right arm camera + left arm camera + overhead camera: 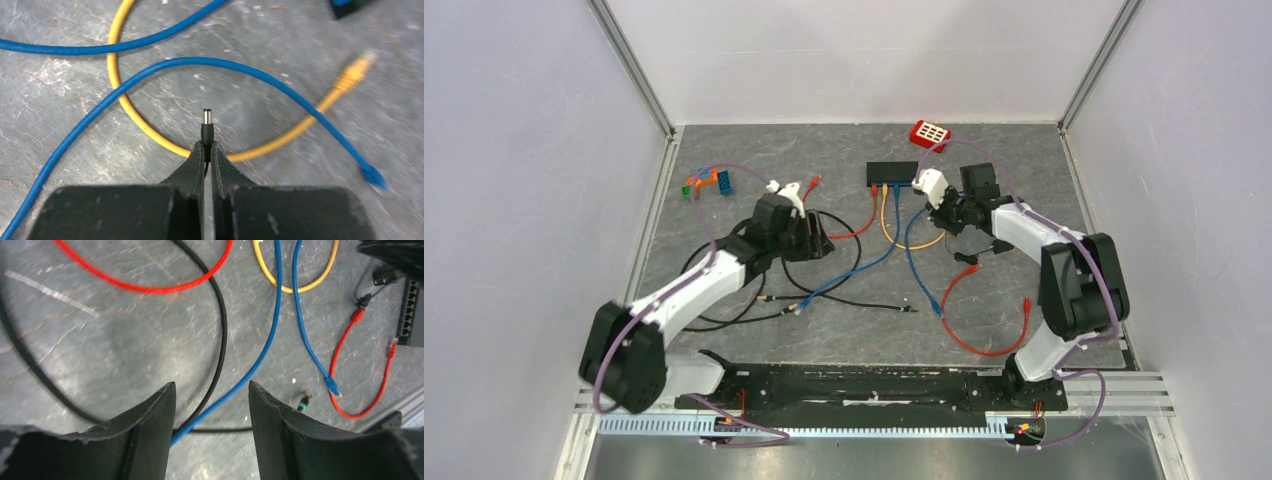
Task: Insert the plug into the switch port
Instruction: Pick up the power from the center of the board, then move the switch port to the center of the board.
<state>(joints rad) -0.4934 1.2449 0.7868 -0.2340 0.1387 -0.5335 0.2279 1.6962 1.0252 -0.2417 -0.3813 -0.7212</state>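
here the plug [207,124] sits pinched in right claw [207,150].

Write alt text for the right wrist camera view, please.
The right gripper is shut on a black barrel plug, metal tip pointing away from the camera. Beneath it on the grey table lie a looping yellow cable and blue cables.

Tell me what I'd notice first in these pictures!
Loops of red cable, blue cable, yellow cable and black cable tangle across the middle of the grey marbled table. The right gripper pinches a tiny black barrel plug with a silver tip, near the flat black switch box at the back.
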